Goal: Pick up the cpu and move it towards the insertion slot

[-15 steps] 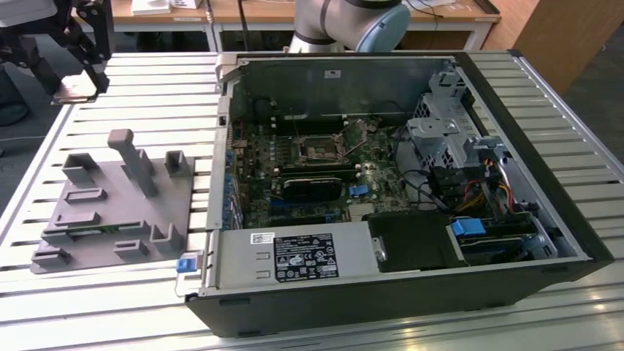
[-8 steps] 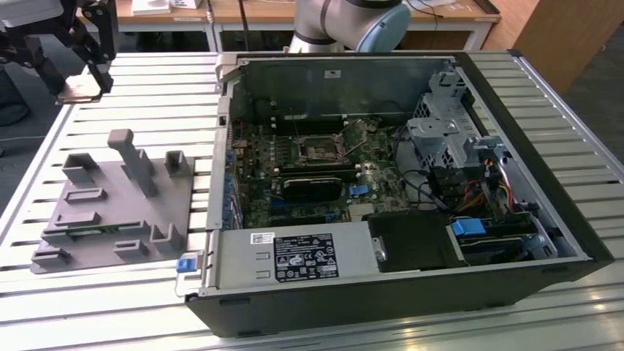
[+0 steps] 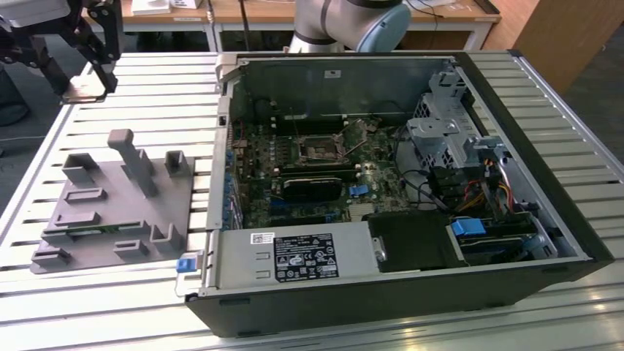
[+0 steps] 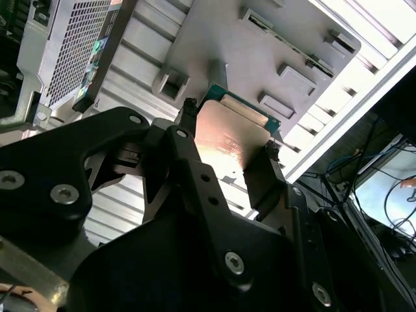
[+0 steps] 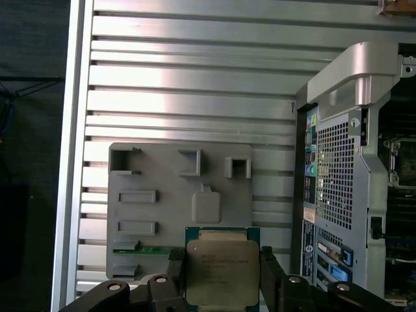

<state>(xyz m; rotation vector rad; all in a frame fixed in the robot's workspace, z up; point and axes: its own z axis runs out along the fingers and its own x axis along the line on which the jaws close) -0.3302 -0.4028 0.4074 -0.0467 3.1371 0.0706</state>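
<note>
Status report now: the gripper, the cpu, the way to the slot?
Gripper shut on the cpu, held above the grey tray. Insertion slot inside the open computer case, apart from the gripper. Nothing seen blocking the slot.

Black screw-studded gripper (image 5: 221, 270), grey-blue arm (image 3: 351, 22)

The gripper's (image 5: 222, 273) fingers (image 5: 271, 273) covered two edges of the chip (image 5: 221, 270); the frame's edge cut its lower part.

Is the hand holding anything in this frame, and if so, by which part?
Yes. The hand holds the cpu, with one finger on each of two opposite side edges, above the grey tray.
</note>
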